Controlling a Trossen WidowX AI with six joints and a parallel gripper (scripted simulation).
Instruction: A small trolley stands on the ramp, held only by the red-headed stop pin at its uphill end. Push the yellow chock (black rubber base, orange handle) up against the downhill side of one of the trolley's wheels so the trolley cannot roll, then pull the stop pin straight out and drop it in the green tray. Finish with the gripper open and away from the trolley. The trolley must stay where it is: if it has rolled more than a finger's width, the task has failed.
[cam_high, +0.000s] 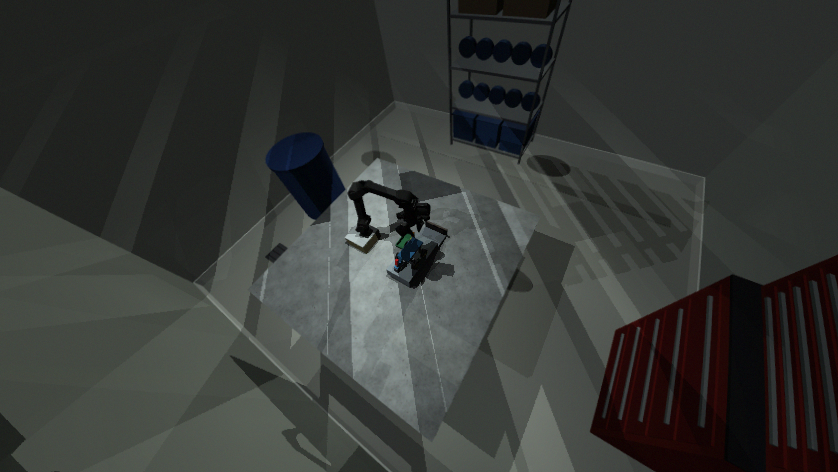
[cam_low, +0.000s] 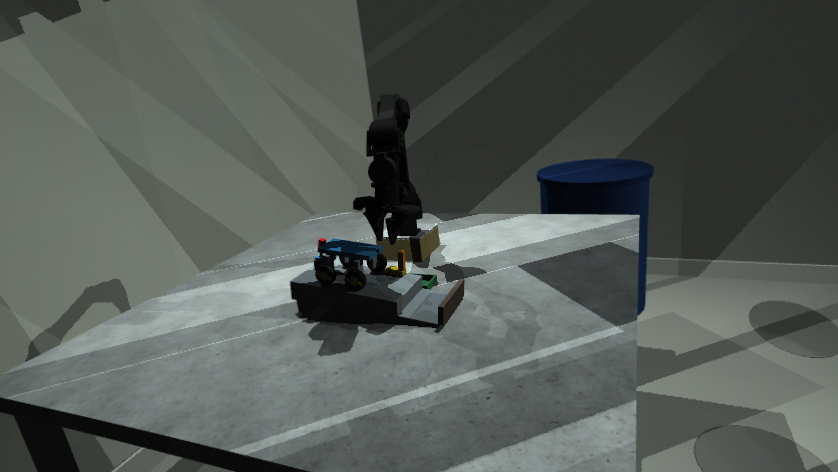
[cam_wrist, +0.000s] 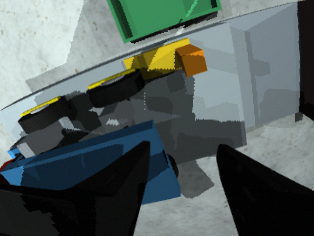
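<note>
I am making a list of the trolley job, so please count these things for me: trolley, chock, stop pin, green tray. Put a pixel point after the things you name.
Trolley (cam_high: 412, 248) (cam_low: 350, 248) (cam_wrist: 100, 165): 1
Chock (cam_low: 401, 262) (cam_wrist: 160, 61): 1
Stop pin (cam_high: 397, 262) (cam_low: 321, 241): 1
Green tray (cam_high: 404, 240) (cam_low: 432, 280) (cam_wrist: 123, 25): 1
Total: 4

Mottled stone-like tabletop (cam_high: 381, 328) (cam_low: 445, 375), smooth matt blue trolley deck (cam_high: 411, 248) (cam_low: 350, 248) (cam_wrist: 100, 165), plastic-looking green tray (cam_high: 404, 240) (cam_low: 432, 282) (cam_wrist: 170, 33)
</note>
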